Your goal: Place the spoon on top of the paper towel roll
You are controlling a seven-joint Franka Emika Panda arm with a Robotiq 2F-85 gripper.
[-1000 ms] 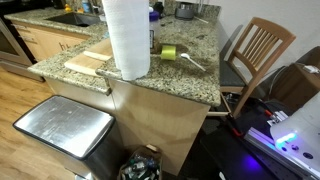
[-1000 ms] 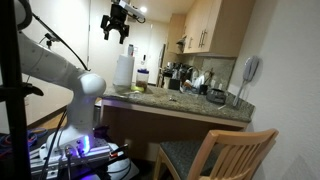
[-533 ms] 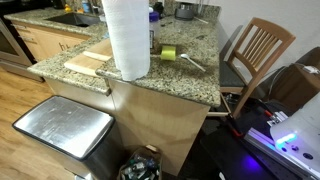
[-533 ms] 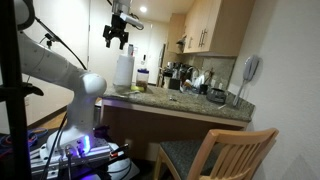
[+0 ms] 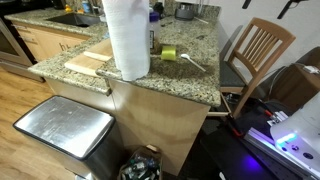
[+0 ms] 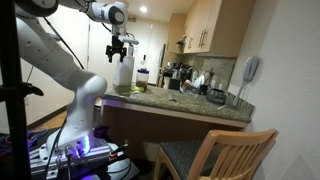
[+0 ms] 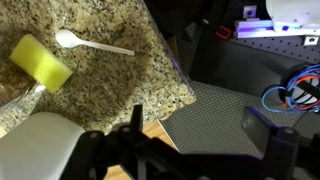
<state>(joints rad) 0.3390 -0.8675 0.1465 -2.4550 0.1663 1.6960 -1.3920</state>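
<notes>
The paper towel roll stands upright at the counter's near edge; it also shows in an exterior view and at the lower left of the wrist view. The white spoon lies flat on the granite to the right of the roll, beside a yellow-green sponge. In the wrist view the spoon lies to the right of that sponge. My gripper hangs off to the side of the roll, open and empty. In the wrist view its fingers are spread over the counter edge and floor mat.
A pale wooden board lies left of the roll. A steel bin stands on the floor below the counter. A wooden chair stands at the counter's end. Bottles and appliances crowd the far counter.
My gripper has come down from high up, off to the side of the roll. The spoon and the roll have not moved.
</notes>
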